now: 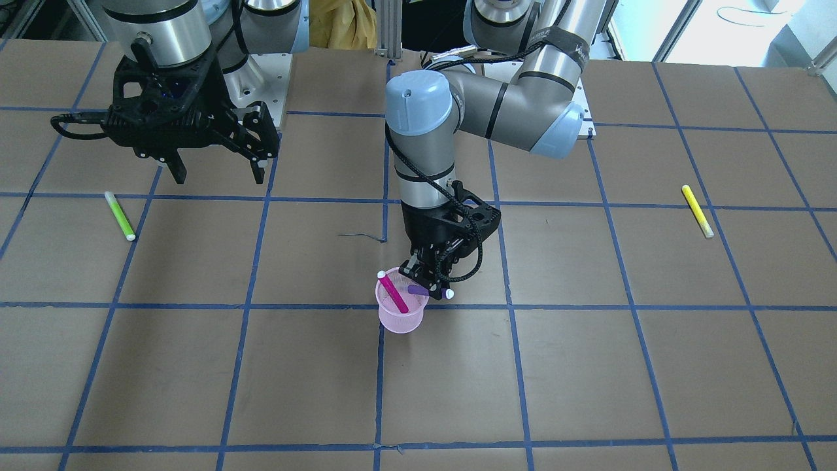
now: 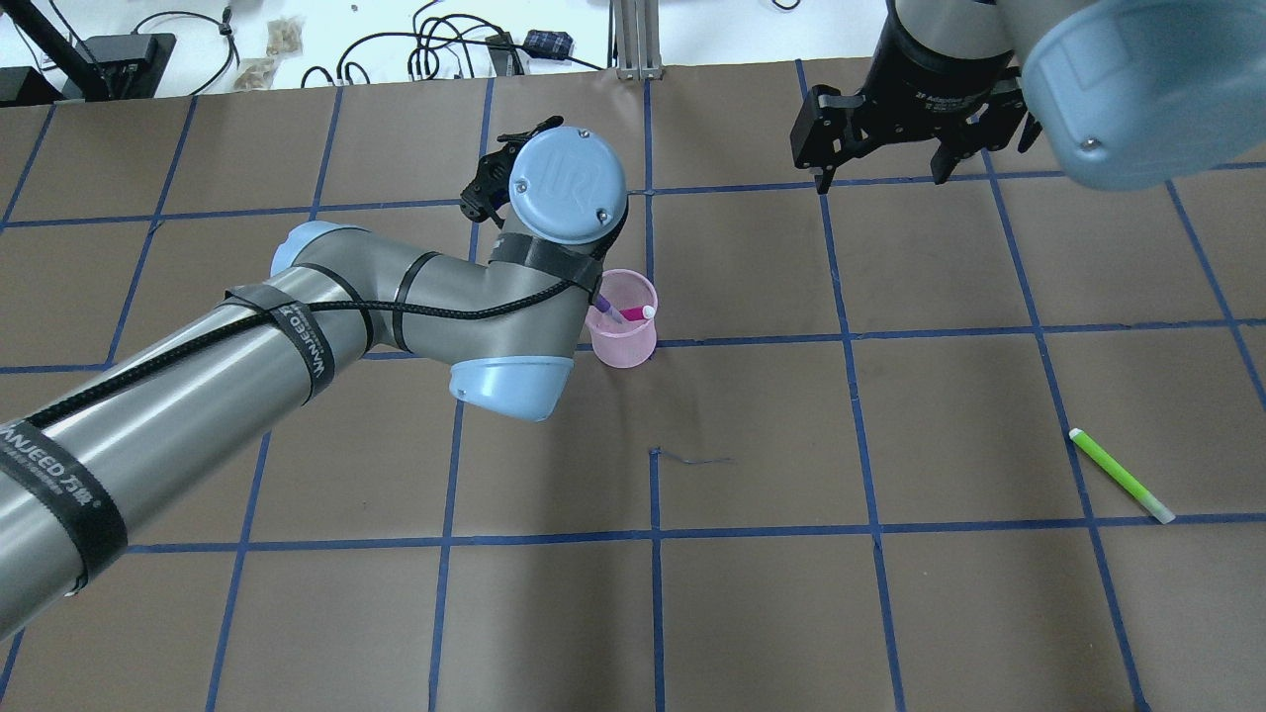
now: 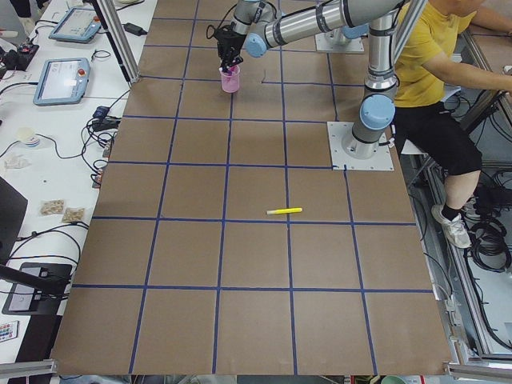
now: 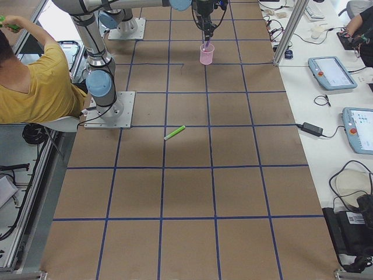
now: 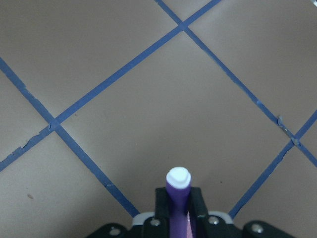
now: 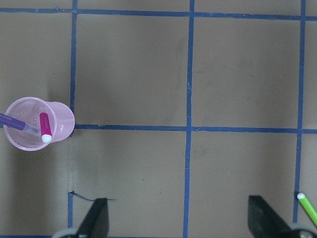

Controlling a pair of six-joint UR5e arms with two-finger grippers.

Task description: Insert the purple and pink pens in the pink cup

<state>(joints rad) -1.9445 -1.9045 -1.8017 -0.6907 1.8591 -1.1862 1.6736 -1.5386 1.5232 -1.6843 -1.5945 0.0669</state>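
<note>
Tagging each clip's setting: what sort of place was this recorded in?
Most likely a robotics lab workcell: a brown table taped into a blue grid, teach pendants on the side bench, and an operator seated beside the robot's base.

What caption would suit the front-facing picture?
Left gripper holds the purple pen at the pink cup's mouth; pink pen leans inside.

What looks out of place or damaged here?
Nothing spilled or broken. The cup stands upright, pink pen leaning inside; the left gripper holds the purple pen tilted at its rim. A green pen and a yellow pen lie loose on the table, plus a thin dark squiggle.
</note>
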